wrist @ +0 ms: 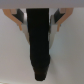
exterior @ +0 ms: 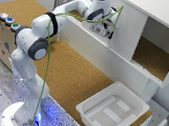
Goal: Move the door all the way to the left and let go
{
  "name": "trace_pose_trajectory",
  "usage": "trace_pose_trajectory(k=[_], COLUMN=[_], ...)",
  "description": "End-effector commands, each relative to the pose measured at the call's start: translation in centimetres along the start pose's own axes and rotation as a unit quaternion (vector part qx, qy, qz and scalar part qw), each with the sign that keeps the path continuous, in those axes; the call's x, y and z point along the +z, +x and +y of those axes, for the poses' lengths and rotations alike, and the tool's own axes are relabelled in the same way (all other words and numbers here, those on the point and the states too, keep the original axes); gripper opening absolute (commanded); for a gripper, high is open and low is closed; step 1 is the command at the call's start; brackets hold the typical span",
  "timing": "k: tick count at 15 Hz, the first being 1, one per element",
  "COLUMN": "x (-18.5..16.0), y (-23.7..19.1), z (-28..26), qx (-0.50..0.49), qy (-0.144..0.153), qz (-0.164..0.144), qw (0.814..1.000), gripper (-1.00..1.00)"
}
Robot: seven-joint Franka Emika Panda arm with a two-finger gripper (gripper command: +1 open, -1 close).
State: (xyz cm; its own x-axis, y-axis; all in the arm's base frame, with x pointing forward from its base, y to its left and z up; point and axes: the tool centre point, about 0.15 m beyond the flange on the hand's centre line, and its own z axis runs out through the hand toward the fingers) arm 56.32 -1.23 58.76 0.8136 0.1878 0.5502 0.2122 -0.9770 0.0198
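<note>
White tray (exterior: 111,113), hand (exterior: 108,31) against door (exterior: 125,30)

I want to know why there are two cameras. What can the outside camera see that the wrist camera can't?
Only the exterior view shows the whole robot arm, the cabinet's open part, the white plastic tray and the box with colored buttons. Only the wrist view shows a close, blurry dark bar in front of a plain white surface; I cannot tell what the bar is. Both show the gripper up against the white door, and the wrist view shows it is partly open.
</note>
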Motion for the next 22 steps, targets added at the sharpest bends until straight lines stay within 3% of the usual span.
trace_pose_trajectory(k=[1, 22], x=[1.4, 2.7], y=[-1.2, 1.2], z=[-5.1, -14.3], qx=[-0.011, -0.059], qy=[-0.046, -0.015], qz=[0.009, 0.008], qw=[0.999, 0.998], gripper=[-1.00, -1.00])
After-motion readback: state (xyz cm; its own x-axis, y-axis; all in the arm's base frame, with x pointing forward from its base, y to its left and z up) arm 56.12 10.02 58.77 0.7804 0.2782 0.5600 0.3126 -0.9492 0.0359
